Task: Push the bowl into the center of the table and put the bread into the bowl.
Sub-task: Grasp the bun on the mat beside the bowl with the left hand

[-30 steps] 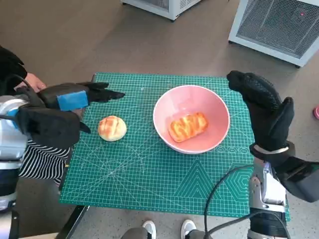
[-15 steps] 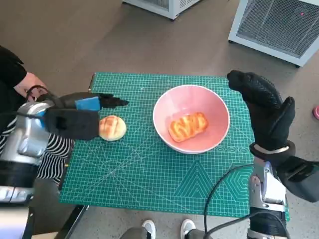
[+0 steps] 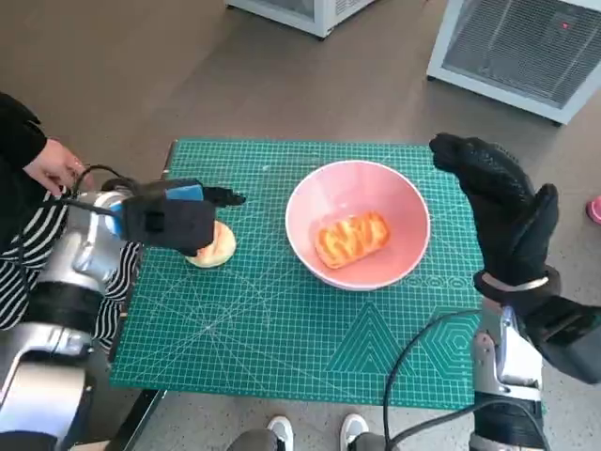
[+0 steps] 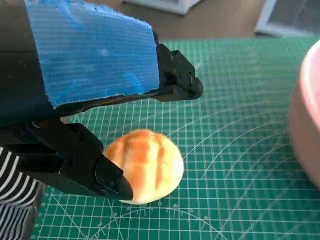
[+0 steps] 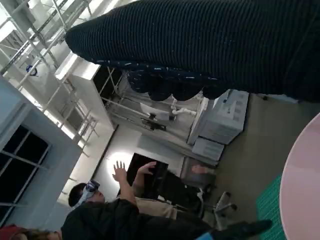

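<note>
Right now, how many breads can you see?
2: a glazed bread lying inside the pink bowl, and a round bun on the mat, partly under the left hand.

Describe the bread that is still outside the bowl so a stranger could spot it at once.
On the green cutting mat, look to the side of the pink bowl where the left robot hand hovers. Partly under that robot hand lies a round bun, domed and golden with pale score lines, unlike the long glazed bread in the bowl.
</note>
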Controlling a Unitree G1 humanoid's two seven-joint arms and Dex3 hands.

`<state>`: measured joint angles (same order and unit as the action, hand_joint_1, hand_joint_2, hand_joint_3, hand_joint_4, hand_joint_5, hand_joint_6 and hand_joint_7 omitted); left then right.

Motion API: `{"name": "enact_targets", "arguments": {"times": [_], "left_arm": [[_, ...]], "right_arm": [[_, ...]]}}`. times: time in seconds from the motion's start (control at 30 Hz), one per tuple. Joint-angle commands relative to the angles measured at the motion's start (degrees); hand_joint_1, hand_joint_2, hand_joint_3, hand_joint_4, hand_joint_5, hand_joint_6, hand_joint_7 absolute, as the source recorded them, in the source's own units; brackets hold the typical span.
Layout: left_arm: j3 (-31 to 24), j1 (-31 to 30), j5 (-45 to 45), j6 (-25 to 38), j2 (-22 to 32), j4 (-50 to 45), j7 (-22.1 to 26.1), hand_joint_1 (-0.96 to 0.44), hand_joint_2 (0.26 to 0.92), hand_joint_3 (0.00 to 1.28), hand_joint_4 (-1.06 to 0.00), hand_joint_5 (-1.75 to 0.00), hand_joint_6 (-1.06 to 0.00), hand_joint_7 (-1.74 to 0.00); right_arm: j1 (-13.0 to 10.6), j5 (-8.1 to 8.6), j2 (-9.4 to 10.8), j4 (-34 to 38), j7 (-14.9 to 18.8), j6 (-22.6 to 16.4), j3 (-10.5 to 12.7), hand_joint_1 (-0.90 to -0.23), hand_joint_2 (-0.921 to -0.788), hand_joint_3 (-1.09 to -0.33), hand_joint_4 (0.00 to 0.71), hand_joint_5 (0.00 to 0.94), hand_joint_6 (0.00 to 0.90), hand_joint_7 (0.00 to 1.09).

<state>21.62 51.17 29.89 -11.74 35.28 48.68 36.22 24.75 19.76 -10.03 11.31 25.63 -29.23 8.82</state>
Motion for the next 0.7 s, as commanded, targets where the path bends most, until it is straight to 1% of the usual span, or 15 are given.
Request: {"name": "enact_targets", "arguments": {"times": [0.03, 0.2, 0.23, 0.27, 0.3, 0.33, 0.5, 0.6, 0.63, 0.67, 0.7], "left_arm": [[2.22, 2.49, 2.5, -0.68, -1.46, 5.25, -1.7, 0.1, 0.752, 0.01, -0.17, 0.0, -0.34, 0.0], [3.96, 3.93, 4.32, -0.2, -2.82, 9.64, -3.39, 0.09, 0.761, 0.02, -0.24, -0.02, -0.4, -0.02], [4.19, 4.15, 4.63, -0.04, -3.04, 10.32, -3.69, 0.09, 0.766, 0.02, -0.28, -0.03, -0.41, -0.02], [4.49, 4.34, 5.04, 0.26, -3.21, 10.93, -3.95, 0.1, 0.773, 0.02, -0.33, -0.04, -0.44, -0.02], [4.72, 4.49, 5.3, 0.42, -3.34, 11.39, -4.15, 0.1, 0.785, 0.02, -0.44, -0.17, -0.48, -0.02], [5.1, 4.62, 5.73, 0.75, -3.43, 11.79, -4.42, 0.11, 0.79, 0.02, -0.47, -0.24, -0.49, -0.01], [6.7, 5.14, 7.57, 2.1, -3.66, 13.32, -5.77, 0.1, 0.825, 0.02, -0.49, -0.06, -0.65, -0.04], [7.54, 5.22, 8.41, 2.55, -3.65, 13.82, -6.3, 0.09, 0.837, 0.02, -0.52, -0.04, -0.71, -0.06], [7.79, 5.24, 8.61, 2.62, -3.61, 13.92, -6.39, 0.09, 0.843, 0.03, -0.56, -0.05, -0.73, -0.07], [8.01, 5.28, 8.83, 2.67, -3.57, 14.04, -6.5, 0.09, 0.844, 0.03, -0.57, -0.05, -0.74, -0.08], [8.15, 5.32, 8.99, 2.69, -3.55, 14.16, -6.59, 0.08, 0.849, 0.03, -0.63, -0.07, -0.77, -0.09]], "right_arm": [[-1.29, -1.36, -0.47, 0.01, -0.5, 0.72, -0.03, -0.702, -0.921, -0.67, 0.188, 0.002, 0.117, 0.42], [-1.69, -1.77, -0.65, -0.59, -0.78, 0.76, 0.0, -0.703, -0.921, -0.669, 0.19, 0.002, 0.117, 0.42], [-1.75, -1.82, -0.68, -0.69, -0.78, 0.78, 0.03, -0.703, -0.921, -0.669, 0.19, 0.003, 0.117, 0.42], [-1.82, -1.85, -0.72, -0.85, -0.78, 0.82, 0.07, -0.703, -0.921, -0.669, 0.191, 0.003, 0.117, 0.42], [-1.87, -1.88, -0.75, -0.96, -0.77, 0.86, 0.1, -0.703, -0.921, -0.668, 0.191, 0.003, 0.116, 0.42], [-1.91, -1.87, -0.79, -1.06, -0.74, 0.9, 0.15, -0.703, -0.921, -0.668, 0.191, 0.003, 0.116, 0.42], [-1.73, -1.81, -0.89, -0.78, -0.67, 0.91, 0.32, -0.702, -0.921, -0.666, 0.192, 0.003, 0.112, 0.41], [-1.63, -1.89, -0.8, -0.52, -0.77, 0.8, 0.29, -0.702, -0.921, -0.665, 0.193, 0.003, 0.112, 0.41], [-1.59, -1.91, -0.77, -0.45, -0.79, 0.77, 0.28, -0.702, -0.921, -0.665, 0.193, 0.003, 0.112, 0.41], [-1.59, -1.92, -0.71, -0.4, -0.8, 0.73, 0.26, -0.702, -0.921, -0.665, 0.193, 0.003, 0.112, 0.41], [-1.6, -1.95, -0.66, -0.37, -0.82, 0.7, 0.23, -0.702, -0.921, -0.664, 0.193, 0.003, 0.11, 0.41]]}}
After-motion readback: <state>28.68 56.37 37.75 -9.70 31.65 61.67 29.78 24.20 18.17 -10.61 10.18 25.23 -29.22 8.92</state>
